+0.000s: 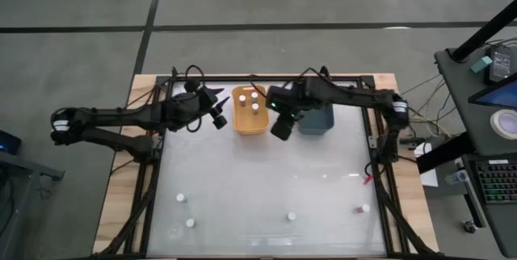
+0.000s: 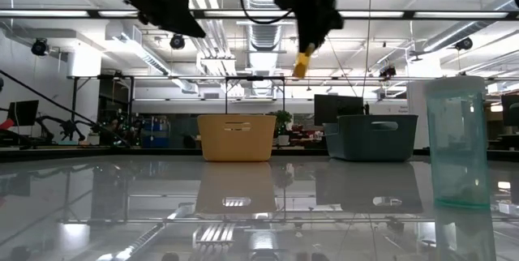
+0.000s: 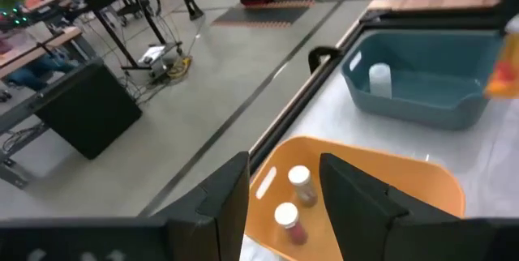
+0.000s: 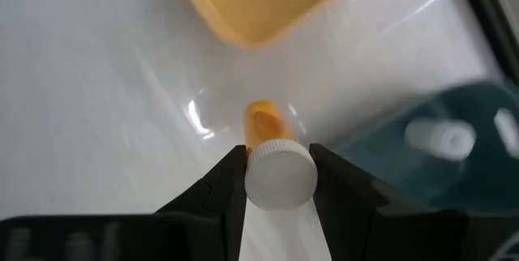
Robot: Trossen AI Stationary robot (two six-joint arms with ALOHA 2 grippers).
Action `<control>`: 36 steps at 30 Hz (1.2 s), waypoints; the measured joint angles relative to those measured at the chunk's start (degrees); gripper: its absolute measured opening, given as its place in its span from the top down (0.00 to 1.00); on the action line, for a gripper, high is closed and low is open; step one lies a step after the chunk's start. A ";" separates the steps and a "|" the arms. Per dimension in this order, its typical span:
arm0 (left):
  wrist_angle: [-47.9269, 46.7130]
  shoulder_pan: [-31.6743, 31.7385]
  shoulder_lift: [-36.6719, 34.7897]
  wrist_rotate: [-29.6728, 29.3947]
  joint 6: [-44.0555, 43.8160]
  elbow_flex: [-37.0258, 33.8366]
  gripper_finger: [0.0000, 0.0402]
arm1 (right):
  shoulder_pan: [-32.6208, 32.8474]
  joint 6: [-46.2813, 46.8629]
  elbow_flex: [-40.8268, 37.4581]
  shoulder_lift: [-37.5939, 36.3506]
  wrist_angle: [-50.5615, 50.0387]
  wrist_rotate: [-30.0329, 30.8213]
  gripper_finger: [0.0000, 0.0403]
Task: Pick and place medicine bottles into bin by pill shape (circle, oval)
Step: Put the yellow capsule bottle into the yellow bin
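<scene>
Right tool (image 4: 278,172), orange bottle (image 4: 272,151) clamped between fingers

A grey concrete floor (image 1: 283,2) crossed by dark seam lines surrounds the pale wooden desk (image 1: 121,163). Long white ceiling strip lights (image 2: 243,14) and grey metal ducts (image 2: 134,34) hang overhead. A dark side workstation with a black keyboard (image 1: 494,181) stands at the edge.

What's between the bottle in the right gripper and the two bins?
Nothing visible. The right gripper holds the orange bottle in the air between the yellow bin and the teal bin, with only bare table below.
</scene>
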 joint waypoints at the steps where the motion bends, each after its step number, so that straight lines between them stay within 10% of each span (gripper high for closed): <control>1: 0.05 -0.02 -0.79 0.02 -0.02 -0.36 0.66 | -0.50 -1.14 1.68 1.27 -0.08 0.01 0.71; 36: 1.08 0.00 -4.63 0.25 0.35 -2.38 0.66 | -5.85 -24.79 18.11 24.17 6.78 -1.90 0.70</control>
